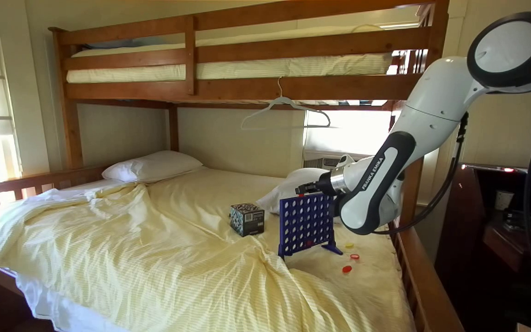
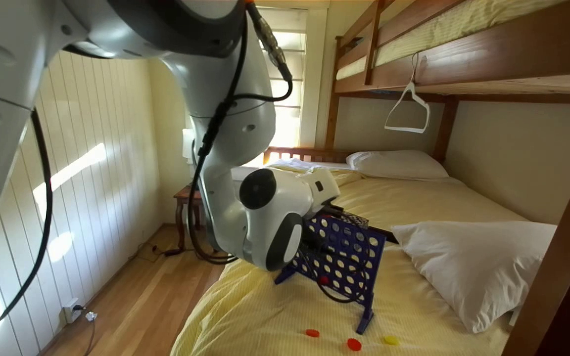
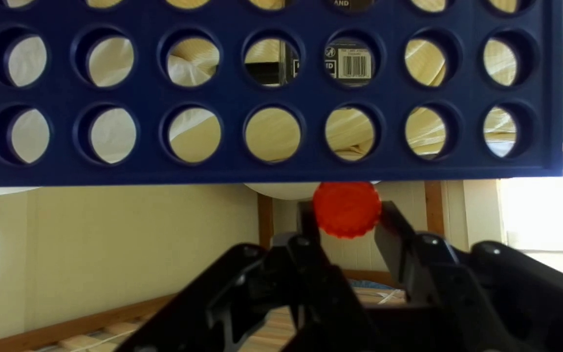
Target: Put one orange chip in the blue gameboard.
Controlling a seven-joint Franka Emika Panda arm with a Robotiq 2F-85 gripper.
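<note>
The orange-red chip (image 3: 347, 209) sits right at the top edge of the blue gameboard (image 3: 312, 95), in line with the fifth column from the left in the wrist view (that feed is upside down). Chip rim and board edge meet in that feed; can't tell if it's started into the slot or is just in front of it. The Robotiq gripper (image 3: 348, 216) is grasping the chip from both sides.

So: insert step in hand, I'd say, release not yet made. Next move wants a small correction over the slot, chip flat to the board, a short push down, then let go and lift off. Easy on side load: the board stands on rumpled yellow bedding (image 1: 178, 258) and could rock.

One red chip (image 2: 323, 280) already sits in the bottom row. Two loose red chips (image 2: 354, 344) and a yellow chip (image 2: 391, 340) lie on the bedding near the board; this job shouldn't need them. Dark patterned box (image 1: 247, 219) stands beyond the board from the wrist camera, barcode showing through the holes. White hanger (image 1: 282, 100) dangles off the upper bunk rail (image 1: 233, 89), looks well apart from the gripper.
</note>
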